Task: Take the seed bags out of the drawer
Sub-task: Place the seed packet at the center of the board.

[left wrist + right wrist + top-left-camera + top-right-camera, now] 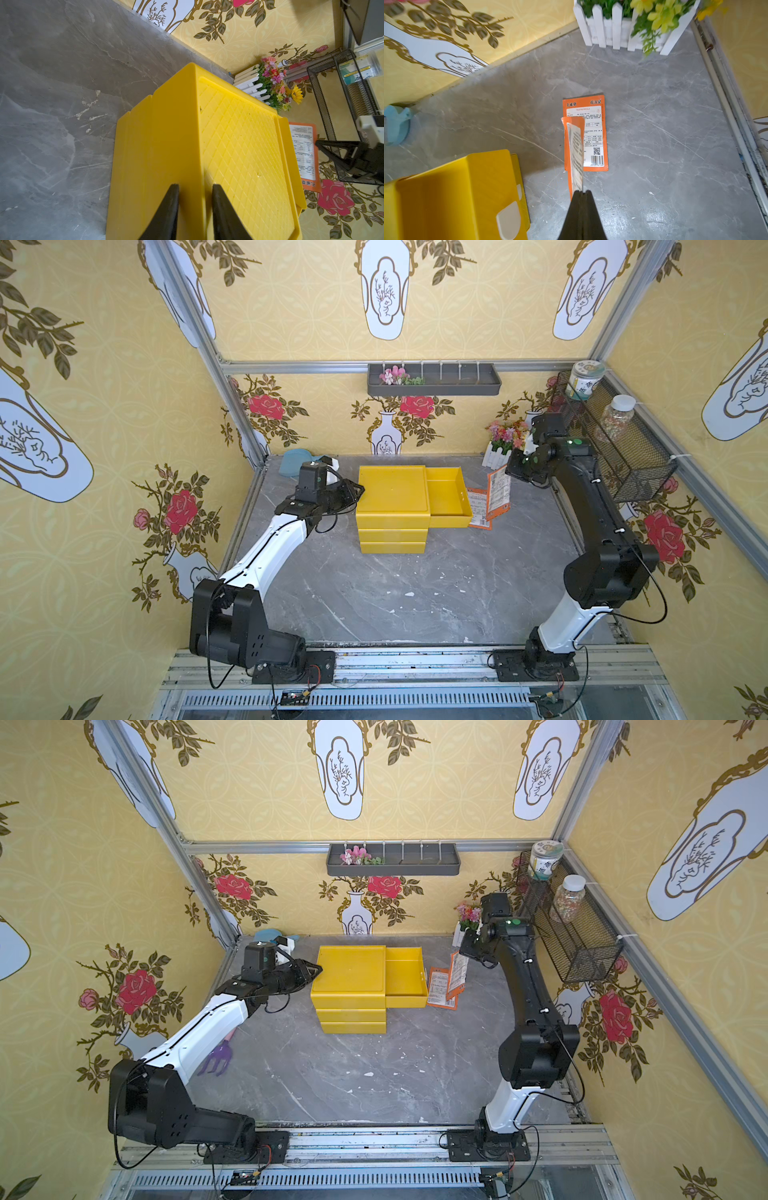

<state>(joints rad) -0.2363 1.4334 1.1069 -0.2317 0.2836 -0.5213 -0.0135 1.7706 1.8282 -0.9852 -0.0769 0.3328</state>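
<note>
The yellow cabinet (392, 493) stands mid-table with its top drawer (446, 493) pulled out to the right; the inside that shows holds nothing. One orange seed bag (478, 508) (596, 133) lies flat on the table beside the drawer, barcode side up. Above it a second seed bag (498, 493) (576, 149) hangs on edge, with my right gripper (581, 192) shut on its end. My left gripper (195, 187) (357, 491) sits at the cabinet's top left edge, one finger over the top and one along the side wall, closed onto that edge.
A white-fenced flower pot (503, 443) stands at the back right, close behind the right wrist. A wire basket (636, 464) with jars hangs on the right wall. A blue scoop (297, 462) lies back left, and a purple rake (218, 1058) lies under the left arm.
</note>
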